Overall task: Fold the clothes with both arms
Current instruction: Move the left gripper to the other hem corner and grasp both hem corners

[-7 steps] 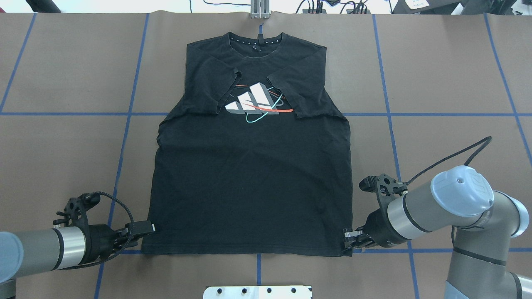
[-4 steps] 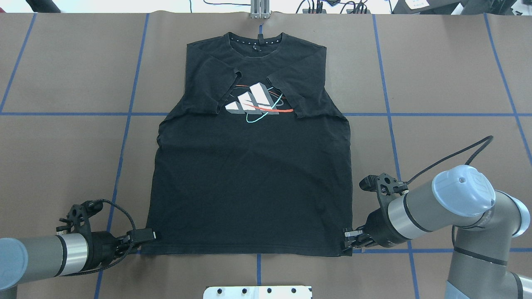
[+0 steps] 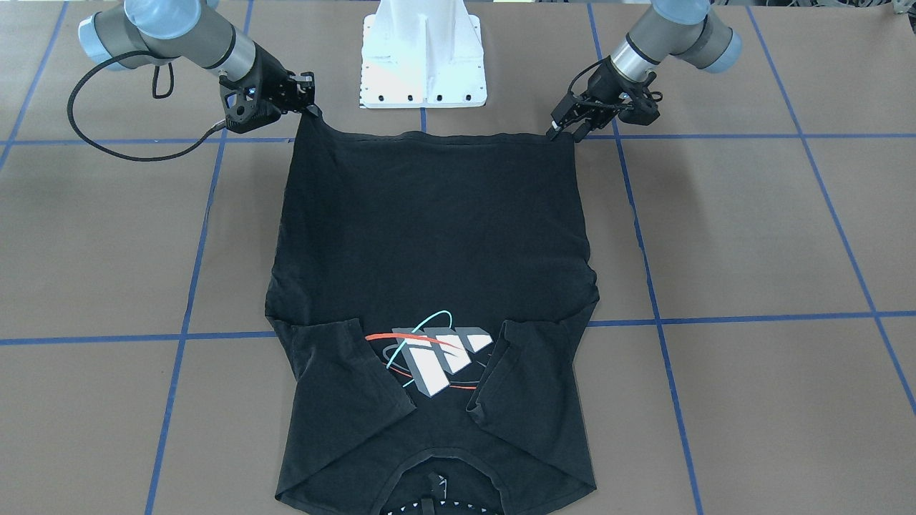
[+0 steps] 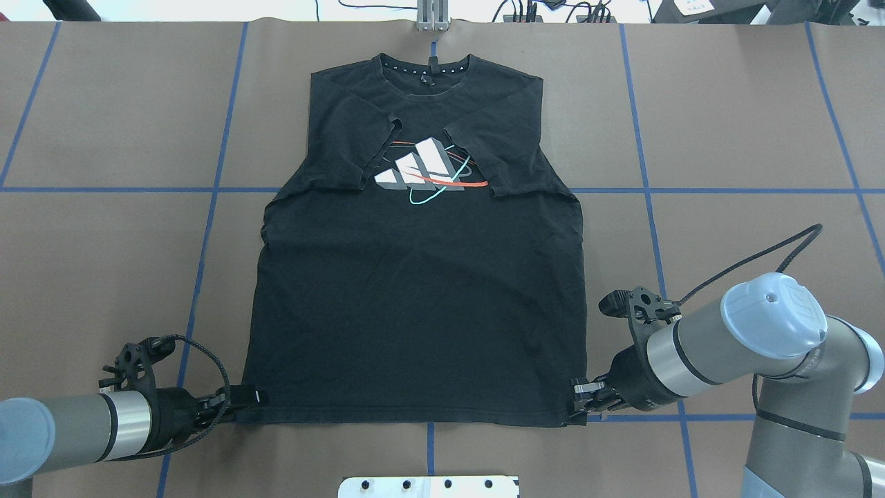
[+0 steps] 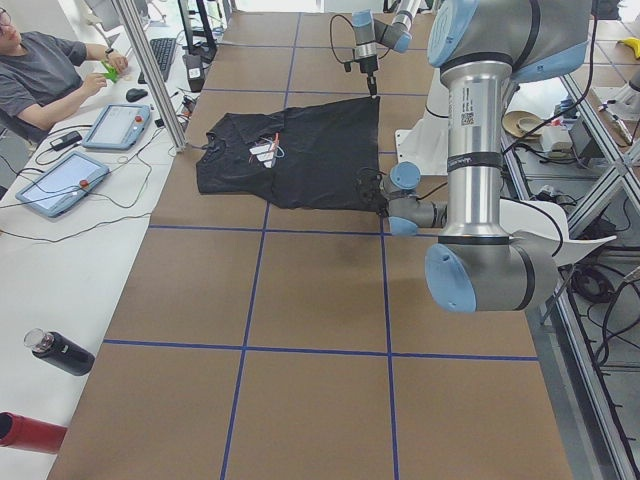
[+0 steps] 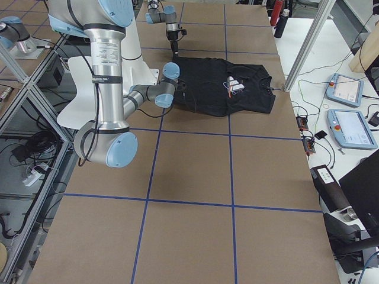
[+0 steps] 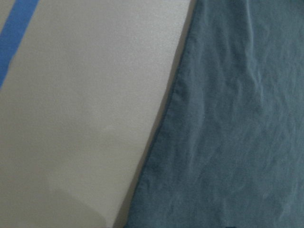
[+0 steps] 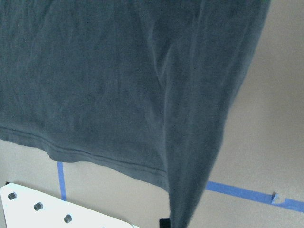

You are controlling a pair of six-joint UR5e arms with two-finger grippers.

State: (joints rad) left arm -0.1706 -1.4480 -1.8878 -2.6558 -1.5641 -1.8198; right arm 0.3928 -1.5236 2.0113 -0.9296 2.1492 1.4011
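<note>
T-shirt (image 4: 415, 311) lay flat on table (image 4: 726, 138), logo (image 4: 425, 169) up: white bars, red/teal curves.
Right gripper (image 4: 577, 404) pinched one hem corner, raised; left gripper (image 4: 249, 399) sat at the other — closure unclear.

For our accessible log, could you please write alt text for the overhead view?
A black T-shirt lies flat, print up, sleeves folded inward, on a brown table. The right gripper holds one hem corner; the left gripper is at the other.
</note>
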